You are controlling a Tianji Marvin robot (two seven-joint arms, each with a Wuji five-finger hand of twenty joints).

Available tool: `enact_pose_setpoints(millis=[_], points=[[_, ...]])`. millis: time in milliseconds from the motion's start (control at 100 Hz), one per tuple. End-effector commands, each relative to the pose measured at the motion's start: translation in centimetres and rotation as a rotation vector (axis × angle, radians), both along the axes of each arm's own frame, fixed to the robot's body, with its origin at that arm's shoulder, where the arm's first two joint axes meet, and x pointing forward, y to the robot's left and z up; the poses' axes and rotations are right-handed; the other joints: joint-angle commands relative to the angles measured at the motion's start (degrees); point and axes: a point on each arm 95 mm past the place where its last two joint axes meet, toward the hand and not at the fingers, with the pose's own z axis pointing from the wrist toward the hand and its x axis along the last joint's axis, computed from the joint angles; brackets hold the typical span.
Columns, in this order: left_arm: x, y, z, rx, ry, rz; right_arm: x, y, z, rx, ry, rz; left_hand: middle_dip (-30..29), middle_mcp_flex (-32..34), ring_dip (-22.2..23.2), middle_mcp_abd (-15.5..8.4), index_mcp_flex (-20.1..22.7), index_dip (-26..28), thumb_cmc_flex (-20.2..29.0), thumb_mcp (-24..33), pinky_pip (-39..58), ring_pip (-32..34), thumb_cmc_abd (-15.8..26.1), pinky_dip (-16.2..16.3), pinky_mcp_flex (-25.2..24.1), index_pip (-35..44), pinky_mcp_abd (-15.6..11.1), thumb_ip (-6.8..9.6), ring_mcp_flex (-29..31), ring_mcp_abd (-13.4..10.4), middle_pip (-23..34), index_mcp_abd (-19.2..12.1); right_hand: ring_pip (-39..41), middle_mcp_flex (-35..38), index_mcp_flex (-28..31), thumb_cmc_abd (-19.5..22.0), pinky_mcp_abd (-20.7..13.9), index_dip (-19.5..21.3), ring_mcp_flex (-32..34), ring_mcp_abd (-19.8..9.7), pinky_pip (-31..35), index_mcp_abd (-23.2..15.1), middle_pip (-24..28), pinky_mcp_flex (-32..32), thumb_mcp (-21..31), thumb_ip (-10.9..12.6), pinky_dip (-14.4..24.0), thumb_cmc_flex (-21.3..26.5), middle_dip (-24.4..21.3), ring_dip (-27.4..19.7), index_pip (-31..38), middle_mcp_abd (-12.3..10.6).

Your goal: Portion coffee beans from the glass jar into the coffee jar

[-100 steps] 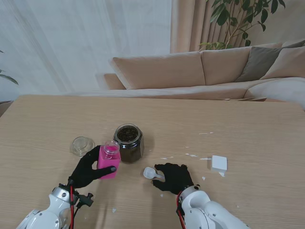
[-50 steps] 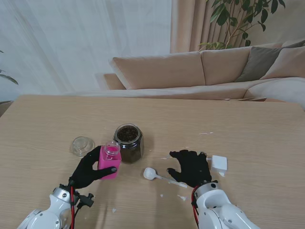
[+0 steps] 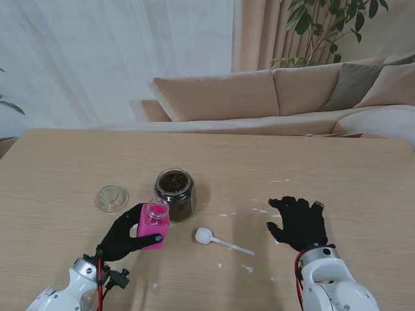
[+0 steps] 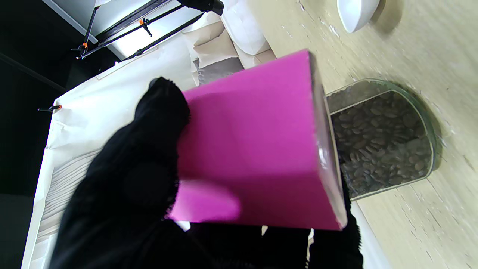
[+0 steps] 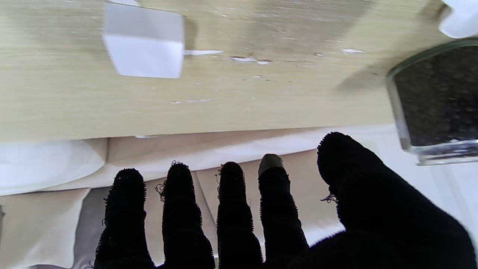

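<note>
Beans (image 3: 173,181) fill glass jar (image 3: 175,194); pink coffee jar (image 3: 153,220) open.

No writing, label, brand or number can be read anywhere. The pink coffee jar (image 3: 153,221) is plain (likewise the glass jar (image 3: 175,193)).

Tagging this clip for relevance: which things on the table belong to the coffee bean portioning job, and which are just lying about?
Belongs to the job:
- hexagonal glass jar of coffee beans
- pink square coffee jar, held by the left robot hand
- white plastic spoon, lying free
- open right robot hand
- small white square jar cap

Lying about:
- round clear glass lid
- sofa
</note>
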Motion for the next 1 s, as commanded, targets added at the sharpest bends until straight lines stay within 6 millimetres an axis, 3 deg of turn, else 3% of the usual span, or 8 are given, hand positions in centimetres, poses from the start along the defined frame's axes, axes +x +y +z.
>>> enact_pose_setpoints(millis=[0, 200, 400, 510, 600, 770, 980, 990], points=[[-0.6, -0.6, -0.1, 0.004, 0.006, -0.026, -0.3, -0.9, -1.0, -0.015, 0.040, -0.026, 1.9, 2.5, 0.6, -4.8, 2.9, 2.3, 7.9, 6.3, 1.4, 0.6, 8.2, 0.0, 0.2, 8.1, 0.2, 2.53, -0.6, -0.4, 5.3, -8.1, -0.8, -1.2, -1.9, -0.7, 1.1, 1.0, -1.5, -1.3, -1.6, -2.1, -0.6, -1.2, 0.0, 0.6, -0.7, -0.5, -0.3, -1.0, 0.2, -0.9], [-0.8, -1.0, -0.3, 0.022, 0.009, -0.037, 0.1, -3.4, -2.0, -0.046, 0.047, -0.073, 1.8, 2.5, 0.6, -4.7, 2.9, 2.3, 7.8, 6.3, 1.4, 0.5, 8.2, 0.0, 0.2, 8.1, 0.1, 2.49, -0.7, -0.4, 5.4, -8.1, -0.8, -1.4, -1.8, -1.0, 1.2, 1.5, -1.5, -1.4, -1.7, -3.2, -0.3, -1.2, -1.3, -0.4, -0.7, -1.5, 0.1, -0.8, 0.6, -1.2], [-0.7, -1.4, -0.5, 0.030, 0.011, -0.040, 1.1, -5.6, -2.9, -0.070, 0.061, -0.088, 1.8, 2.5, 0.6, -5.0, 2.9, 2.3, 7.8, 6.3, 1.3, 0.5, 8.2, -0.1, 0.1, 8.0, 0.1, 2.49, -0.7, -0.4, 5.4, -8.1, -1.1, -1.1, -1.7, -1.5, 0.3, 2.4, -2.1, -2.3, -2.0, -8.8, -1.4, -1.3, -1.4, -0.8, -0.7, -0.3, -0.3, -1.0, 1.4, -5.0], [-0.7, -1.6, -0.5, 0.037, 0.009, -0.045, 1.9, -6.5, -3.5, -0.060, 0.083, -0.085, 1.8, 2.5, 0.6, -5.0, 2.9, 2.3, 7.8, 6.3, 1.3, 0.5, 8.2, -0.1, 0.1, 8.1, 0.2, 2.49, -0.7, -0.4, 5.4, -8.1, -1.6, -1.7, -3.3, -3.1, -0.1, 2.8, -2.4, -2.5, -2.1, -9.2, -2.9, -0.8, 0.8, 0.1, -0.9, 1.0, -1.4, -1.4, 1.4, -6.3], [-0.6, -1.7, -0.6, 0.042, 0.008, -0.047, 2.4, -7.1, -4.1, -0.052, 0.116, -0.077, 1.8, 2.5, 0.6, -5.0, 2.9, 2.3, 7.8, 6.4, 1.3, 0.4, 8.2, -0.1, 0.2, 8.1, 0.1, 2.49, -0.6, -0.4, 5.4, -8.1, -3.1, -4.8, -8.5, -6.1, -0.9, 3.0, -3.9, -2.6, -2.9, -10.4, -4.7, -0.5, 4.4, 0.4, -1.6, 1.9, -2.5, -2.8, 0.2, -6.9], [-0.5, -1.7, -0.6, 0.047, 0.005, -0.047, 3.1, -7.6, -4.9, -0.039, 0.185, -0.058, 1.8, 2.5, 0.6, -4.9, 2.9, 2.3, 7.7, 6.4, 1.3, 0.5, 8.2, -0.1, 0.2, 8.1, 0.2, 2.48, -0.6, -0.4, 5.5, -8.1, -4.8, -11.2, -18.3, -11.8, -1.8, 6.4, -7.0, -2.4, -4.4, -10.8, -6.4, -1.4, 9.3, -1.9, -2.7, 1.9, -3.8, -4.3, -0.9, -6.4], [-0.5, -1.8, -0.6, 0.050, 0.004, -0.045, 3.8, -7.8, -5.9, -0.062, 0.230, -0.024, 1.8, 2.6, 0.6, -4.7, 2.9, 2.3, 7.8, 6.4, 1.3, 0.5, 8.2, 0.0, 0.2, 8.1, 0.2, 2.47, -0.6, -0.4, 5.5, -8.1, -5.0, -11.8, -19.5, -15.5, -1.1, 8.6, -7.8, -1.1, -4.5, -10.6, -9.4, -1.0, 8.0, -3.7, -2.5, -1.9, -5.1, -4.4, -1.8, -4.5], [-0.5, -1.8, -0.6, 0.050, 0.004, -0.044, 3.9, -7.8, -5.9, -0.063, 0.230, -0.024, 1.8, 2.6, 0.6, -4.7, 2.9, 2.4, 7.8, 6.4, 1.3, 0.5, 8.2, 0.0, 0.2, 8.1, 0.2, 2.46, -0.6, -0.4, 5.5, -8.0, -4.8, -11.7, -19.4, -15.6, -1.1, 10.6, -7.7, -1.1, -4.5, -10.6, -9.5, -0.8, 8.1, -4.0, -2.2, -2.1, -4.0, -4.2, -2.5, -4.3]])
